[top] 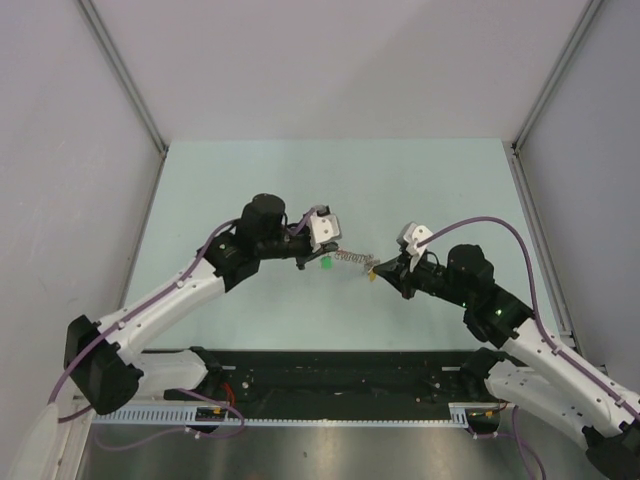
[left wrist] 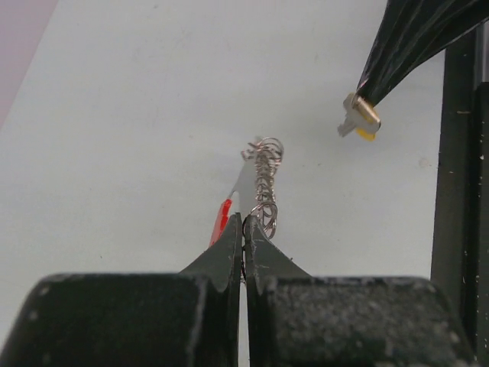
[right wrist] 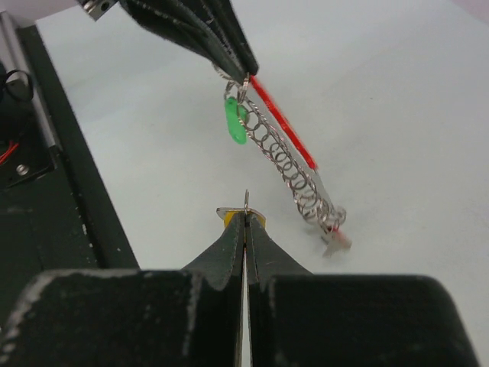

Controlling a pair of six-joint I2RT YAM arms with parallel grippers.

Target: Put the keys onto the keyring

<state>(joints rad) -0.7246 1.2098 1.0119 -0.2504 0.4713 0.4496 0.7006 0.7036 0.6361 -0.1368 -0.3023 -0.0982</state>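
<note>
A: Where is the keyring (right wrist: 284,159) now?
B: In the air above the table (top: 230,190), between the two arms. The left claw (left wrist: 243,228) is fully closed on a small ring at one end of it, so the coil of rings and the red band (right wrist: 281,121) reach out toward the other arm.
A: Why is it held like this?
B: I think to keep it steady and to offer the free end. The green key (right wrist: 234,124) hangs on it, just beside the left tips.
A: And the right claw (right wrist: 245,219)?
B: Also closed tight, pinching the yellow key (left wrist: 359,122), with a bit of metal showing past the tips. The key is near the free end of the keyring but apart from it, not touching.
A: So what is the next step?
B: Probably to bring the yellow key to one of the rings. It is a fine move, and a small miss can push the coil aside. A red key I cannot find in these views
</note>
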